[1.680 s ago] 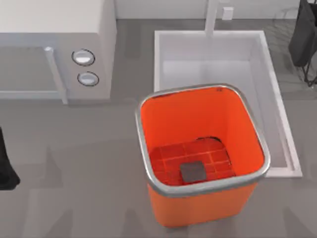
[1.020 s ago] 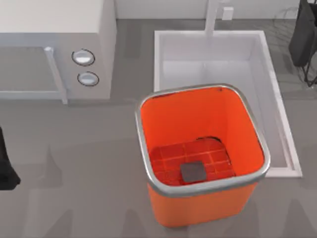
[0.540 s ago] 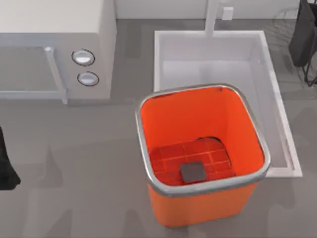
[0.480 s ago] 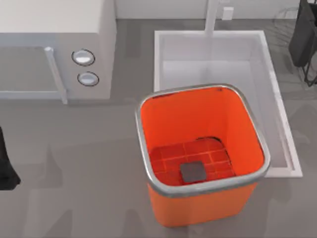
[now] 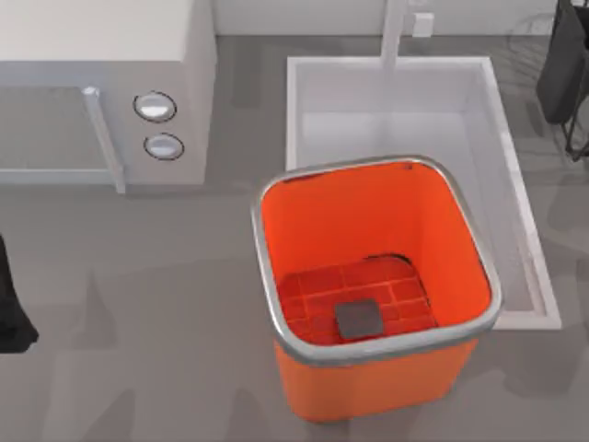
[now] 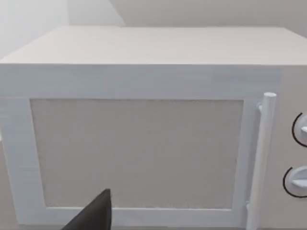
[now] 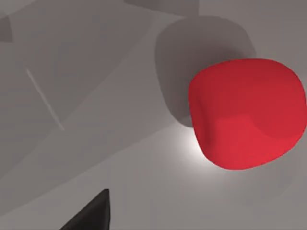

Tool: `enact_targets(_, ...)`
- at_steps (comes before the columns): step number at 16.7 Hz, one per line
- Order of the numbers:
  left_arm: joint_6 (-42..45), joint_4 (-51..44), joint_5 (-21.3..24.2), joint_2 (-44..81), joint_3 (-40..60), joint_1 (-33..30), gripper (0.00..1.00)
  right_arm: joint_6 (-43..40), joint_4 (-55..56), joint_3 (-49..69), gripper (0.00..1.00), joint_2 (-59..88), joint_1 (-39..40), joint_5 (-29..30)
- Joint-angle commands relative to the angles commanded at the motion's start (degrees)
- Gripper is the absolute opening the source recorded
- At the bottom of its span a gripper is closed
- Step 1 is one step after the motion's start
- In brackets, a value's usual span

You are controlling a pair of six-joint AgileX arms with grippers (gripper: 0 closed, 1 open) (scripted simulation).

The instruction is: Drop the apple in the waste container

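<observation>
The right hand (image 7: 91, 215) hung just over the apple (image 7: 247, 112), and one dark fingertip (image 7: 93, 213) of it poked into the right wrist view. It could not be told if that hand was open or closed. It held nothing, because the apple sat by itself on the grey worktop (image 7: 86, 96), a little to one side of the fingertip and below it. The hand was probably up there so it could come down and take the apple.

Farther off from the right arm (image 5: 563, 64) stood the orange waste container (image 5: 377, 382), open at the top so things could fall in. A small grey pad (image 5: 358, 319) lay on its red floor.

Farthest away, the left arm (image 5: 11, 308) waited by the white microwave (image 6: 144, 143), and its hand could not be told either.
</observation>
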Motion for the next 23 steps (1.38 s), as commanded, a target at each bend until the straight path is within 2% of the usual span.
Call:
enact_targets(4,0.0,0.0,0.0,0.0,0.0,0.0,1.0,-10.11,-7.71,10.13,1.0,12.72,-0.78,-0.3)
enact_targets(7,0.0,0.0,0.0,0.0,0.0,0.0,1.0,-14.29,-9.7,15.25,1.0,16.96,-0.93,-1.11)
enact_targets(15,0.0,0.0,0.0,0.0,0.0,0.0,1.0,-14.85,-8.71,15.33,1.0,17.79,-0.77,-1.35)
enact_targets(23,0.0,0.0,0.0,0.0,0.0,0.0,1.0,-14.73,4.51,7.84,1.0,23.39,-0.81,-1.33)
